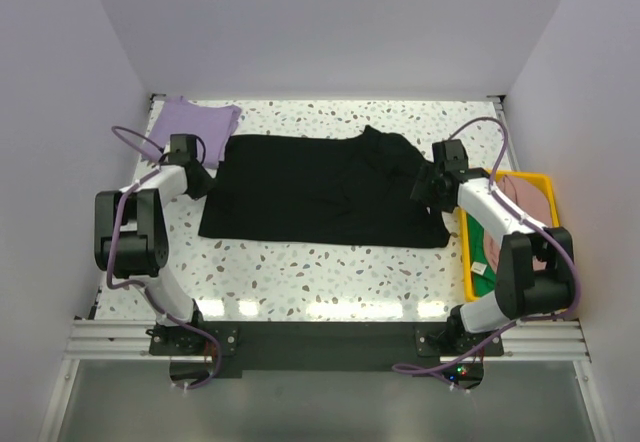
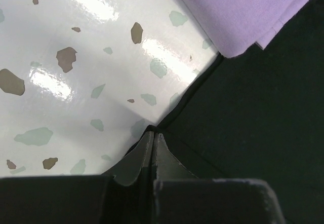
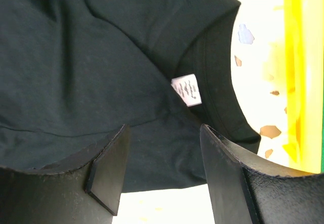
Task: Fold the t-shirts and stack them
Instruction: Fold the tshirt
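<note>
Black t-shirt (image 1: 320,187) lies folded lengthwise on the table (image 1: 300,272) between my two grippers, hem end at the left one and collar end at the right one. I judge the step in hand to be taking hold of both ends for the next fold. To do it well I want both grips set before anything lifts, so the cloth rises as one straight edge and not a twist. Then I lift low, carry across, and lay the edge down square.

My left gripper (image 2: 153,143) has its fingers pressed together about midway along the hem. The seam runs into the tips, so I take it they pinch the black cloth, though only by a thin bite. The folded lavender t-shirt (image 2: 243,11) sits just ahead of those tips, and I must not drag it along.

My right gripper (image 3: 162,183) has its jaws spread wide and holds nothing. It is poised over the neck, with the white label (image 3: 186,90) just ahead between the fingers and the yellow bin (image 3: 298,57) near on its outer side. Whether the pads touch the cloth I cannot tell. It should close on the collar edge, not the loose middle
</note>
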Motion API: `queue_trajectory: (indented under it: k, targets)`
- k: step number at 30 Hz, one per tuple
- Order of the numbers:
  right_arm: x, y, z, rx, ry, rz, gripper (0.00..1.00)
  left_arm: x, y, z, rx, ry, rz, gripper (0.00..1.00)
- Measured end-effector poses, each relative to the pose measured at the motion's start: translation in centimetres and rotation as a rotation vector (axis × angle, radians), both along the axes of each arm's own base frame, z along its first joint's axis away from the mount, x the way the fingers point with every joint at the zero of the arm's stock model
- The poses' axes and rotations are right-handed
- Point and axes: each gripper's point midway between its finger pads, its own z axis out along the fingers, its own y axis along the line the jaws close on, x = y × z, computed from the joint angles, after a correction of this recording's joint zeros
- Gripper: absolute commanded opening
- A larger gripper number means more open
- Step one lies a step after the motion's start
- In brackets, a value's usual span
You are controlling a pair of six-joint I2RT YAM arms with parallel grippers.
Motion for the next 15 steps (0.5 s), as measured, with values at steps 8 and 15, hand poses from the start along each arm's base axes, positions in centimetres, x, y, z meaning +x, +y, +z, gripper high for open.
queue_trajectory:
  k: [8,15]
  targets:
    - [4.2,0.5,2.2,0.004,-0.084,0.002,0.63,0.1,-0.2,1.9,-0.007,-0.042,-0.012,0.00]
    - [7.5,1.0,0.3,-0.005,-0.061,0.022,0.62,0.3,-0.6,2.5,-0.022,-0.059,-0.028,0.00]
